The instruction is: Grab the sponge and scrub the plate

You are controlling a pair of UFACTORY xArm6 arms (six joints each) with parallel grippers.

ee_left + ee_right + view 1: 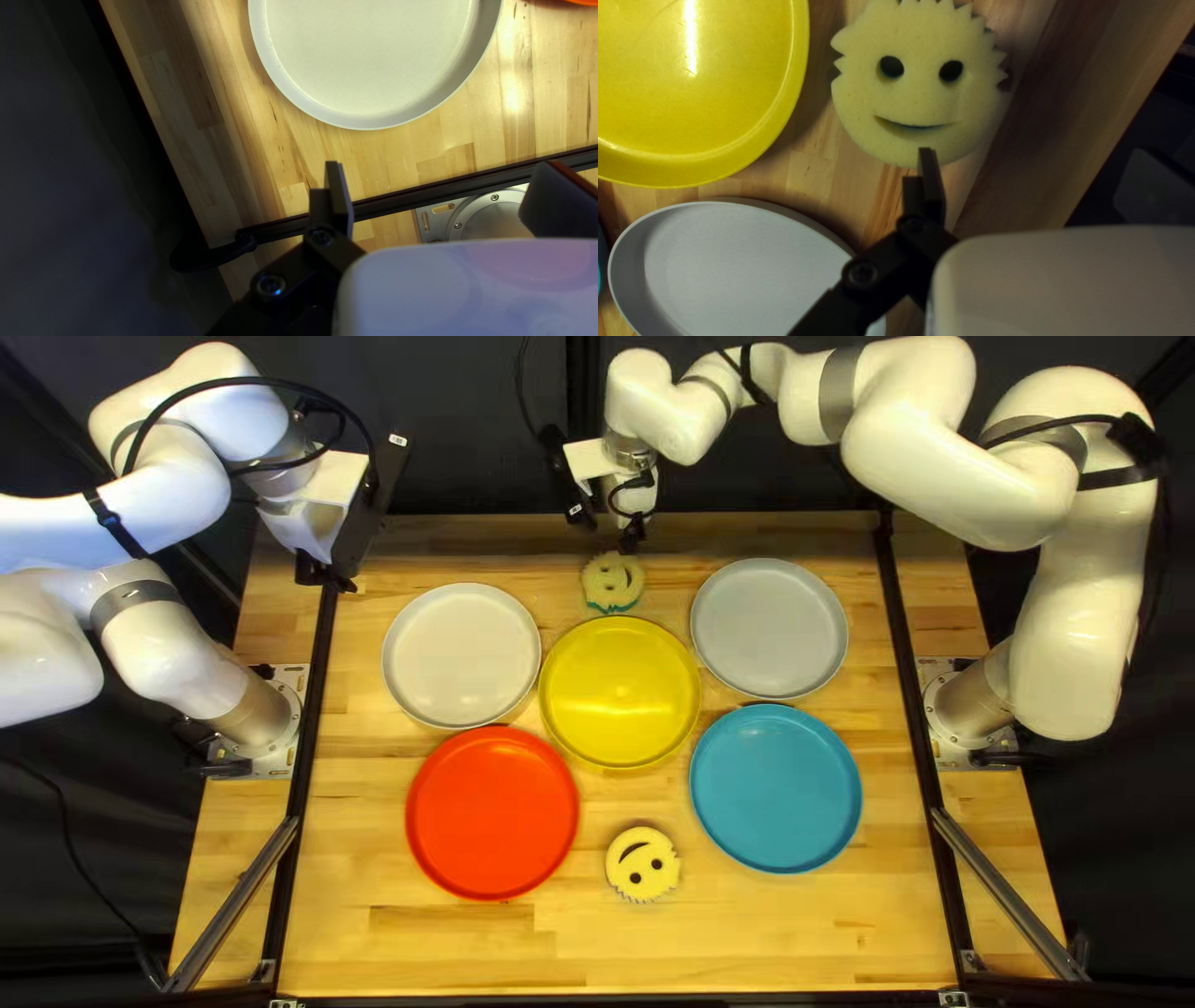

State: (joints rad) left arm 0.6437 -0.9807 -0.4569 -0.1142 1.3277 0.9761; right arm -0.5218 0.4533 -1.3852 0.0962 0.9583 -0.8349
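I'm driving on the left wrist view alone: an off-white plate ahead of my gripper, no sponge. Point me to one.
Observer: A smiley-face sponge lies just beyond the yellow plate, toward the table's far edge.
Operator: Check for a spare.
Observer: There is one: a second smiley-face sponge lies nearer the table's near edge, between the red plate and the blue plate.
Operator: I get the off-white plate and a sliver of red. Name any plate you haven't mentioned.
Observer: A light grey plate, beyond the blue one.
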